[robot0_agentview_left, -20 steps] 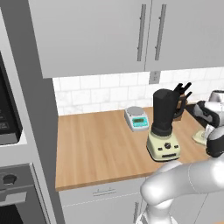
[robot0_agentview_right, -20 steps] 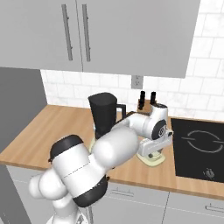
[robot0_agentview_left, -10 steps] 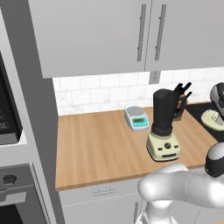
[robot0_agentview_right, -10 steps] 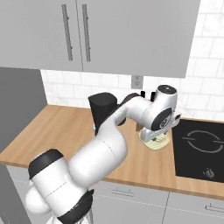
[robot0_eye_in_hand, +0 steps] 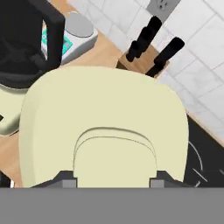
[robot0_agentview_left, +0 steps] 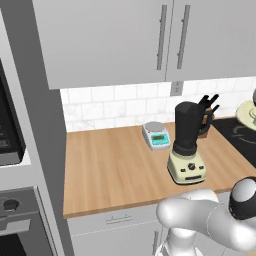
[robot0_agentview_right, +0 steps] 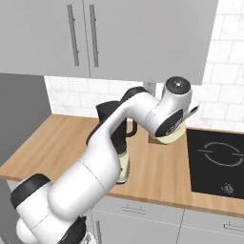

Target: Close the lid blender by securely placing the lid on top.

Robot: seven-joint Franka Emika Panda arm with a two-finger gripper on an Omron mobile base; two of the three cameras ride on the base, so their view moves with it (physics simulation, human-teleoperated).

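The blender (robot0_agentview_left: 186, 144) stands on the wooden counter, a black open-topped jar on a cream-yellow base with a dial. Its jar (robot0_eye_in_hand: 22, 43) fills the top left of the hand view, and the arm partly hides it (robot0_agentview_right: 107, 114) in the right base view. The pale cream lid (robot0_eye_in_hand: 105, 118) hangs in the air to the right of the jar, at about rim height. My gripper (robot0_eye_in_hand: 111, 180) is shut on the lid's raised centre knob. In the base views the lid (robot0_agentview_right: 177, 138) (robot0_agentview_left: 247, 114) sits under the hand, clear of the counter.
A grey scale with a teal display (robot0_agentview_left: 156, 135) sits behind the blender to its left. A knife block (robot0_agentview_left: 207, 117) stands against the tiled wall behind the jar. The black cooktop (robot0_agentview_right: 221, 159) lies to the right. Wall cabinets hang overhead.
The lid has come up off the counter beside the cooktop. My gripper has raised it to about the height of the jar's rim, and the arm has swung upward.
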